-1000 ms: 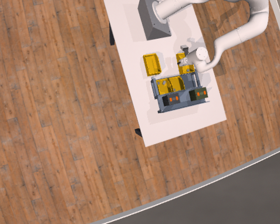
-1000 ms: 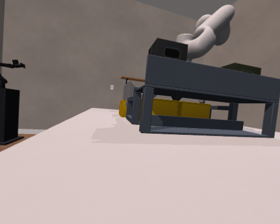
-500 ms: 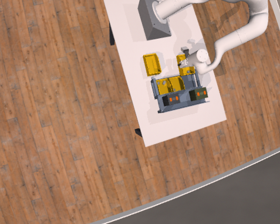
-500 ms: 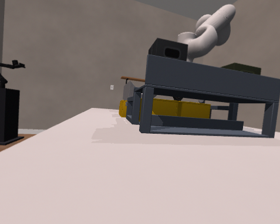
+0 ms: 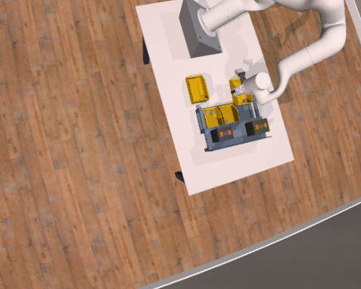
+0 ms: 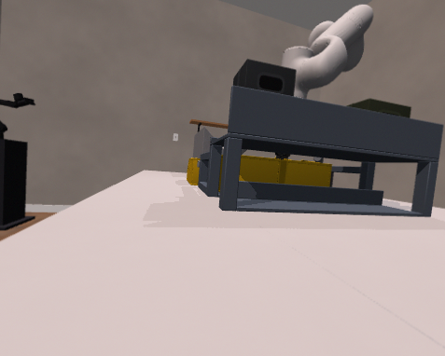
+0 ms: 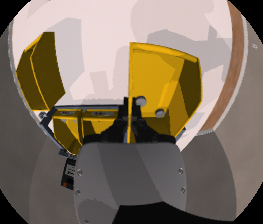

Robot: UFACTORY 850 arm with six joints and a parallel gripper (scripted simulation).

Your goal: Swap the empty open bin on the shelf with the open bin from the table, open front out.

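Note:
A yellow open bin (image 5: 197, 88) lies on the white table left of the grey shelf (image 5: 231, 126); it looks empty, and it also shows in the wrist view (image 7: 38, 72). My gripper (image 5: 239, 91) is at the shelf's right front place and is shut on the wall of a second yellow bin (image 5: 241, 96). In the wrist view the fingers (image 7: 134, 106) pinch this bin's (image 7: 162, 90) wall, and small light-grey parts show inside it. It hangs partly over the shelf's front, tilted. Two more yellow bins (image 5: 219, 115) stand in the shelf beside it.
A dark box (image 5: 222, 134) and a green box (image 5: 257, 126) sit on the shelf's top board. The arm's grey base block (image 5: 200, 30) stands at the table's far end. From the exterior view the shelf (image 6: 330, 154) hides the gripper.

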